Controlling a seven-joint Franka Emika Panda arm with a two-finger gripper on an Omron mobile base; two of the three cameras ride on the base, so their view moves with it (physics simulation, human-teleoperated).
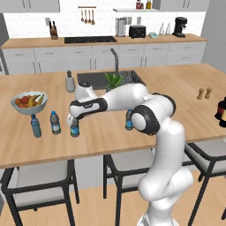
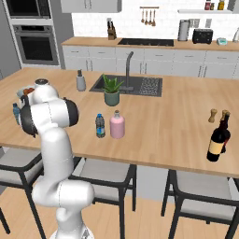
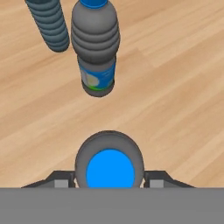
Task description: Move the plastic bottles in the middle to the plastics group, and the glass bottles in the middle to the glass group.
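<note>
The tool (image 1: pixel 74 122) hangs over the left part of the wooden worktop (image 1: pixel 176 88), its fingers (image 3: pixel 61 179) standing on either side of a small dark-tinted plastic bottle with a blue cap and blue label band (image 1: pixel 75 129). In the hand view this bottle (image 3: pixel 109 164) sits between the two finger tips, and the jaws are clamped on it. The bottle stands upright with its base at or just above the surface; which of the two cannot be told.

Just to its left stand a second dark water bottle with a blue label (image 1: pixel 55 123) and, beyond that, a pale translucent blue ribbed bottle (image 1: pixel 35 126). A narrow strip of bare wood separates each from its neighbour. A white bowl of fruit (image 1: pixel 29 102) lies behind them.

The front edge of the worktop runs near the three bottles, with a thin band of open wood before it.

In the middle, a further dark water bottle (image 2: pixel 100 126) and a squat opaque pink bottle (image 2: pixel 117 125) stand just beside each other, with a potted green plant (image 2: pixel 112 91) behind. A wide stretch of open wood extends rightward to two dark glass bottles, one with a tan label (image 2: pixel 218 139) and one with a red label, near the right front edge, by two small wooden shakers (image 2: pixel 213 115).
</note>
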